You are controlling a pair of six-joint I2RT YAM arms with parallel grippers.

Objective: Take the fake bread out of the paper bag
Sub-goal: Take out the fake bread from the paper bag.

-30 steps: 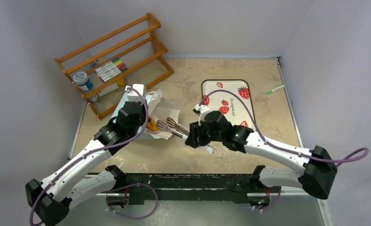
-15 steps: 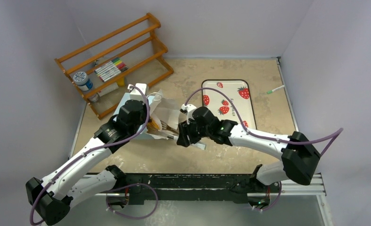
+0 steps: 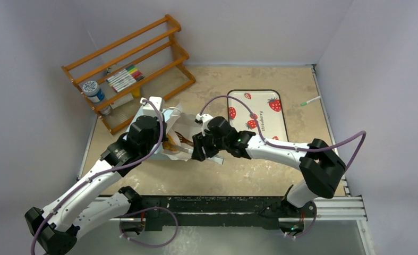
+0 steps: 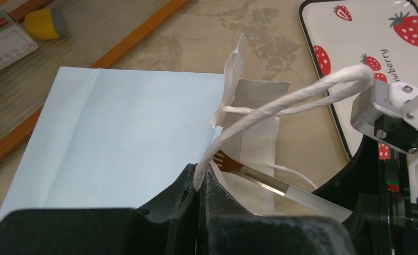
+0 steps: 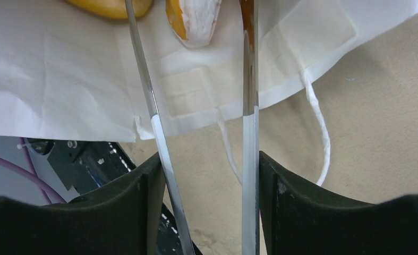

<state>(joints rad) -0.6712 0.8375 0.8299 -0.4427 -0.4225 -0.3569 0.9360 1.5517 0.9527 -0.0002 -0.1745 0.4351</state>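
Observation:
The light blue paper bag (image 4: 116, 127) lies on its side, its white mouth (image 3: 184, 133) facing right. My left gripper (image 4: 204, 178) is shut on its white string handle (image 4: 286, 101) and holds the mouth up. My right gripper (image 5: 206, 164) (image 3: 198, 149) holds metal tongs (image 5: 249, 64), whose two arms stand apart and reach into the mouth. Fake bread shows inside: a golden piece (image 5: 111, 5) and an orange piece with a white face (image 5: 193, 16) between the tong arms. In the left wrist view one fork-like tong tip (image 4: 230, 162) lies on the bag's inner paper.
A white strawberry-print tray (image 3: 280, 106) lies right of the bag. At the back left stands an orange wooden rack (image 3: 127, 69) with markers (image 3: 124, 77) and a jar (image 3: 92, 90). A green pen (image 3: 310, 101) lies near the right wall.
My right arm has moved left, bringing the tongs from outside the bag into its mouth, with the tong arms spread wider. The left gripper has kept its hold on the handle.

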